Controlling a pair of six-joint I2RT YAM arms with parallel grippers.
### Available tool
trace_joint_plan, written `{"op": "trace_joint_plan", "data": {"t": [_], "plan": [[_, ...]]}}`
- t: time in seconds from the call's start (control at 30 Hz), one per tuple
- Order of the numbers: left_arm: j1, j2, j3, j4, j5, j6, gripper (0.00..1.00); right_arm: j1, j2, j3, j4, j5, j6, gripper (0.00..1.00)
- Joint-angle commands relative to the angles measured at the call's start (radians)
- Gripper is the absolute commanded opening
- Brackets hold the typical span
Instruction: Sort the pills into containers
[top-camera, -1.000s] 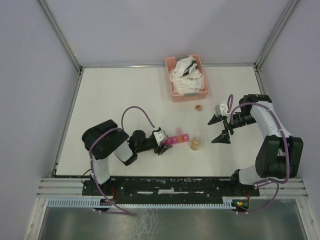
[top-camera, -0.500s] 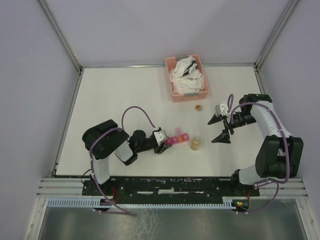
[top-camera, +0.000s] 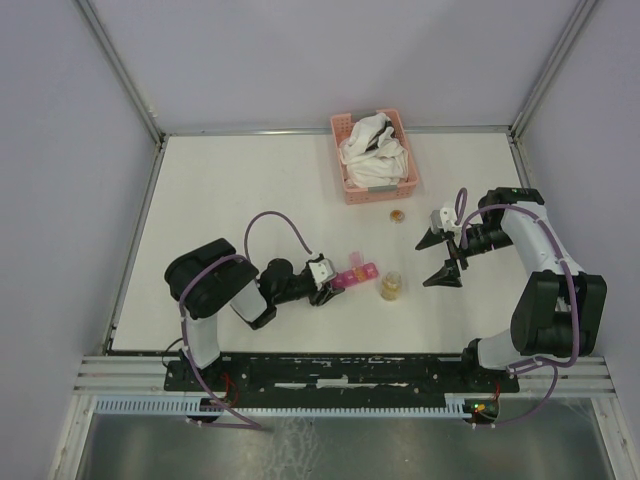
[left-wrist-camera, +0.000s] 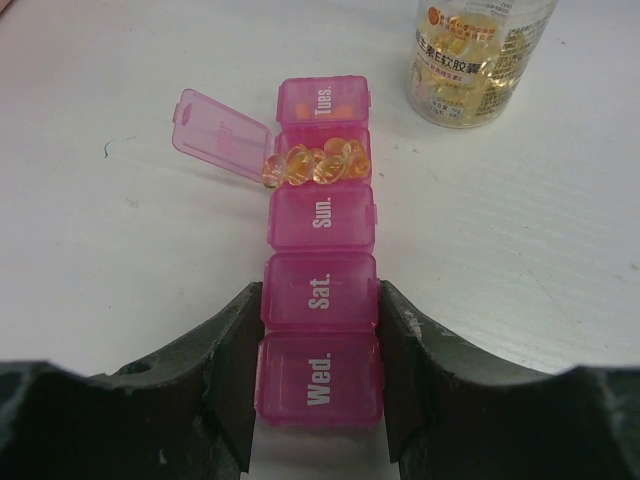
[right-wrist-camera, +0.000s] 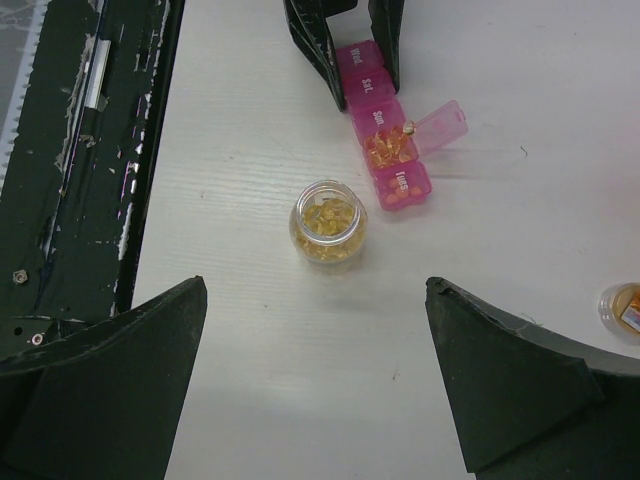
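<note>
Left gripper (left-wrist-camera: 320, 300) is pinching box (left-wrist-camera: 320, 215) at its left end; right gripper (right-wrist-camera: 315, 285) is hanging wide. Pills (left-wrist-camera: 315, 163) are heaping over the open compartment, so any tilt risks a spill.

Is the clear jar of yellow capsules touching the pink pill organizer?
Apart. The right wrist view shows bare table between the clear jar and the pill organizer.
</note>
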Motion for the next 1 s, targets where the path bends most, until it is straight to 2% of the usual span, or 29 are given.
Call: {"op": "trace_joint_plan", "data": {"t": [0.0, 0.37, 0.97], "plan": [[0.001, -0.007, 0.012, 0.002, 0.006, -0.009, 0.37, 0.001, 0.008, 0.035, -0.031, -0.039, -0.026, 0.99], [-0.02, -0.06, 0.002, -0.014, -0.028, -0.006, 0.28, 0.0, 0.01, 0.039, -0.037, -0.038, -0.029, 0.99], [-0.063, -0.155, -0.006, -0.044, -0.099, 0.002, 0.21, 0.001, 0.011, 0.036, -0.038, -0.034, -0.032, 0.99]]}}
